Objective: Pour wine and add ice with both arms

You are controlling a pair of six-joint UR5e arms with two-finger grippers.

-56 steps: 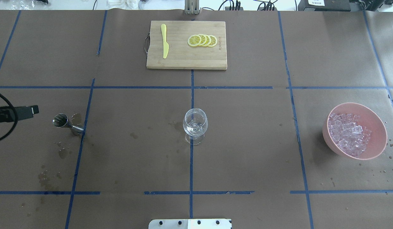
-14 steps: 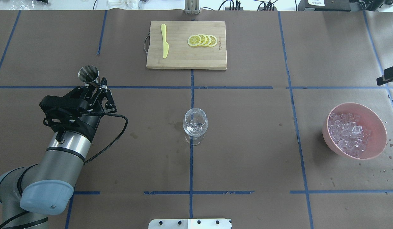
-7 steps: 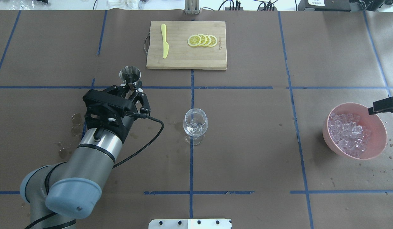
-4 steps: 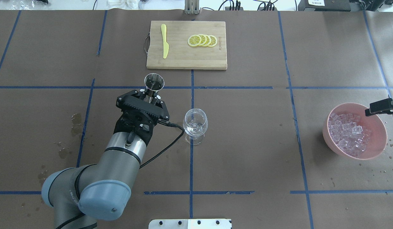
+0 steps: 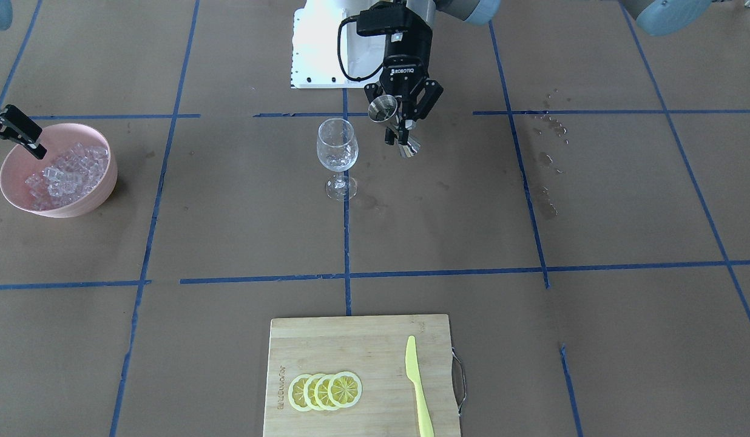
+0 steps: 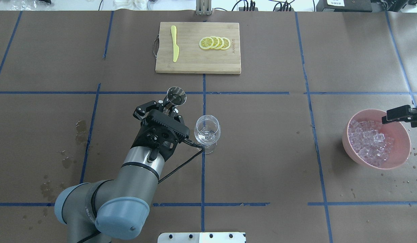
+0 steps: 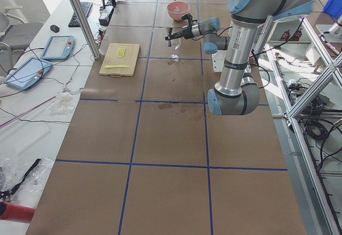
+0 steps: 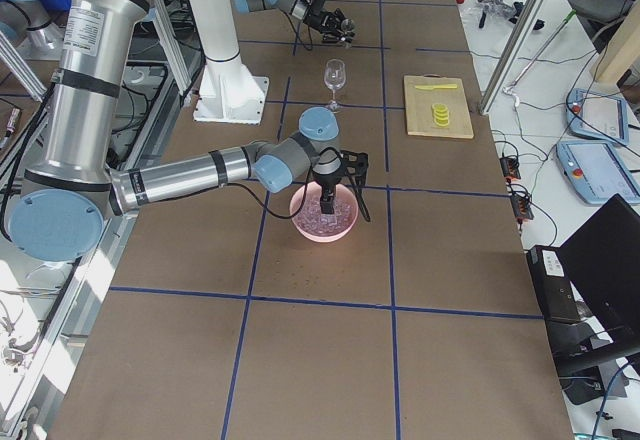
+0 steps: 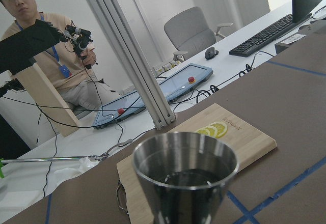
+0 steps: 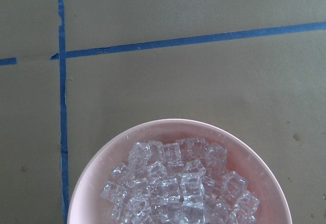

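Steel jigger [image 6: 176, 95], likely slick, liquid-loaded: your left gripper [image 6: 168, 106] clamps its waist, just upper-left of the fragile glass [image 6: 207, 130] mid-frame. Ice [image 6: 368, 141], probably slippery, sits in bowl [image 6: 399, 133] far right; right gripper [image 6: 387, 118] is open and empty.

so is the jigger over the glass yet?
No, in the front-facing view the jigger held in the left gripper sits beside the wine glass, clear of its rim.
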